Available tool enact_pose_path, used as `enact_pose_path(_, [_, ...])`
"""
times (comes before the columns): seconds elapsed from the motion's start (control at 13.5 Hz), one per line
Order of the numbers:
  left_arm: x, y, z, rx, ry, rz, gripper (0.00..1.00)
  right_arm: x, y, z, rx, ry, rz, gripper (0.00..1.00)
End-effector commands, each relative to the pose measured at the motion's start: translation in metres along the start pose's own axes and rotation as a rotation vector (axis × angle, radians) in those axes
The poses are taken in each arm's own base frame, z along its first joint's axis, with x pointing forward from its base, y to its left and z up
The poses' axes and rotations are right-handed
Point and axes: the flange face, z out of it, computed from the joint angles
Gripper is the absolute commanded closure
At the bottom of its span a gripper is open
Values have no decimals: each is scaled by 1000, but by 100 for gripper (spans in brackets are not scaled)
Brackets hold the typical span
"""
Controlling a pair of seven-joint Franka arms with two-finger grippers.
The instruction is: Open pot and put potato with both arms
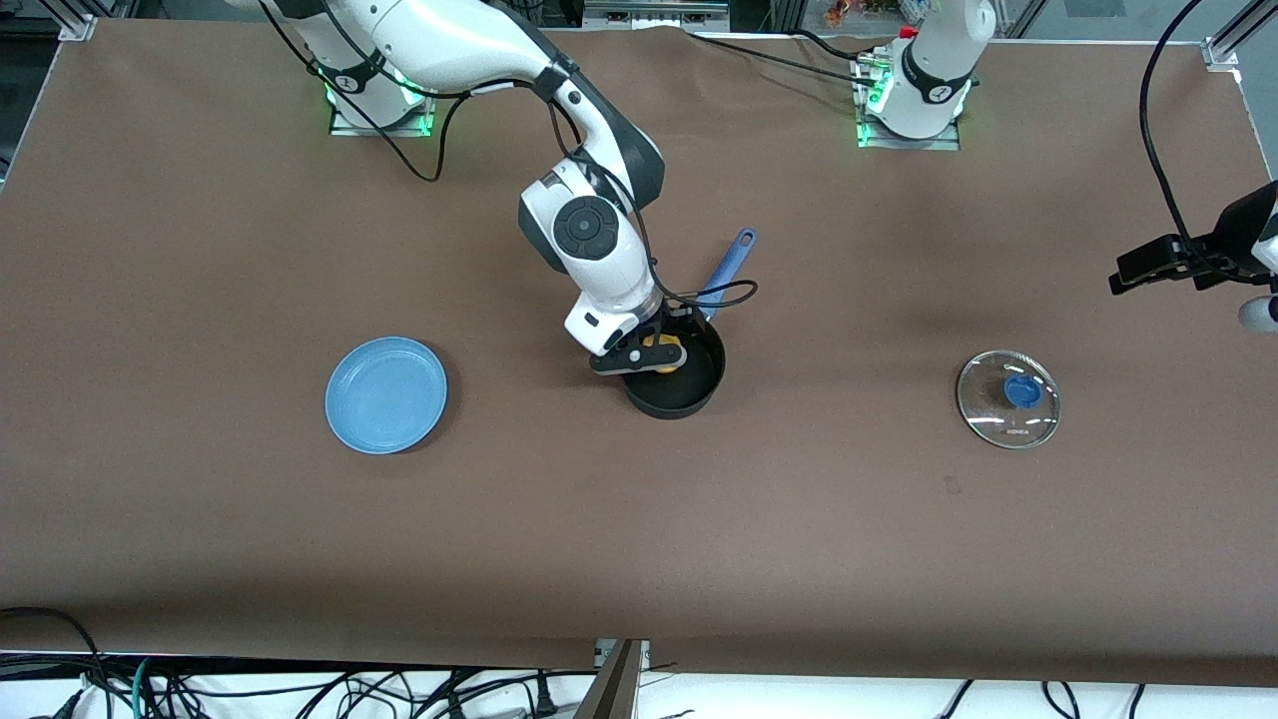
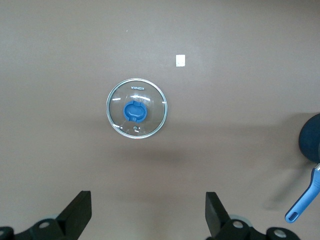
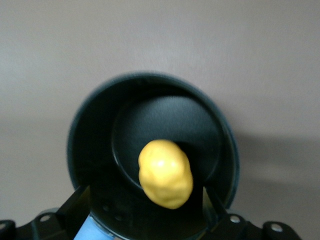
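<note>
The black pot (image 1: 684, 389) stands open at the table's middle, its blue handle (image 1: 729, 265) pointing toward the robots' bases. The yellow potato (image 1: 661, 355) lies inside the pot (image 3: 165, 120), and in the right wrist view the potato (image 3: 165, 173) sits apart from both fingers. My right gripper (image 1: 651, 358) is open just above the pot's rim, its fingers (image 3: 80, 200) spread to either side of the potato. My left gripper (image 2: 148, 200) is open and empty, held high over the table at the left arm's end (image 1: 1188, 265), near the glass lid (image 2: 136, 107).
The glass lid with a blue knob (image 1: 1008, 399) lies flat on the table toward the left arm's end. A flat blue plate (image 1: 386, 394) lies toward the right arm's end. The pot's handle tip (image 2: 300, 205) shows in the left wrist view, and so does a small white tag (image 2: 180, 60).
</note>
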Motion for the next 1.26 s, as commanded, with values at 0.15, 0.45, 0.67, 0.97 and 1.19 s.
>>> enact_pose_path(0.15, [2, 0, -5, -7, -9, -5, 0, 55, 68, -115, -34, 17, 70, 0])
enact_pose_path(0.45, [3, 2, -5, -8, -9, -2, 0, 56, 133, -226, -95, -76, 110, 0])
enact_pose_path(0.67, [2, 2, -6, -8, -8, -2, 0, 27, 188, -318, -111, -120, 88, 0])
enact_pose_path(0.97, [3, 3, -5, -8, -9, -1, 0, -7, 304, -399, -90, -154, 89, 0])
enact_pose_path(1.19, [3, 2, -5, -8, -9, -4, 0, -24, 349, -432, -167, -173, 86, 0])
